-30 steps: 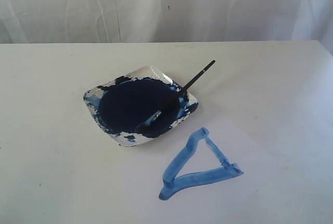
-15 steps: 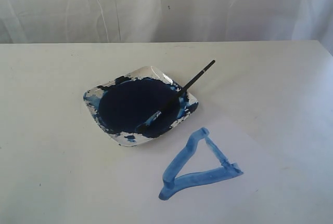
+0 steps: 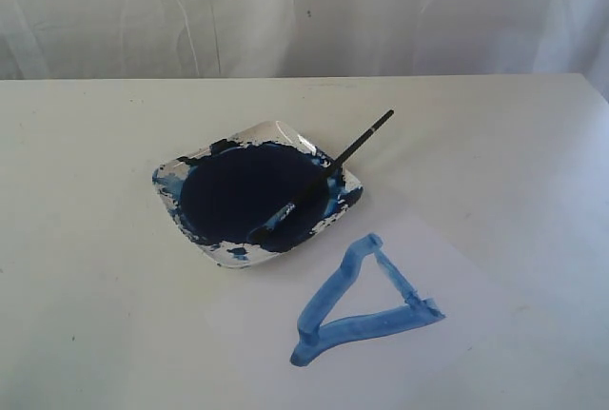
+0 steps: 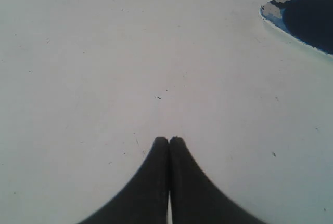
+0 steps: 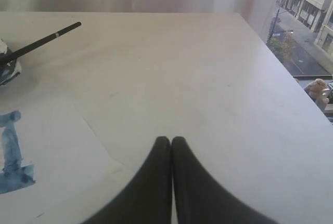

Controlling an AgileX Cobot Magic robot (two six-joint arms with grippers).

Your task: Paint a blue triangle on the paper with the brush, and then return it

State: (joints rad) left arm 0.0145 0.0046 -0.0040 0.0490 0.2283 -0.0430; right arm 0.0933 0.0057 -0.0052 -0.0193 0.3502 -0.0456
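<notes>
The light-blue brush-stroke triangle [image 3: 371,323] lies closed on all three sides on the large white sheet of paper [image 3: 369,291], just beside the square white dish of dark navy paint [image 3: 257,132], on the right arm's side of it. The thin black-handled paintbrush [image 3: 325,173] rests across that dish, bristles down in the paint and handle overhanging the rim. The left gripper [image 4: 168,140] has its jaws pressed together on nothing, over bare off-white tabletop [image 3: 95,239] near the dish. The right gripper [image 5: 170,139] is likewise closed and empty, well apart from the dish. I judge both steps done. What remains calls only for keeping the arms off the wet strokes.
</notes>
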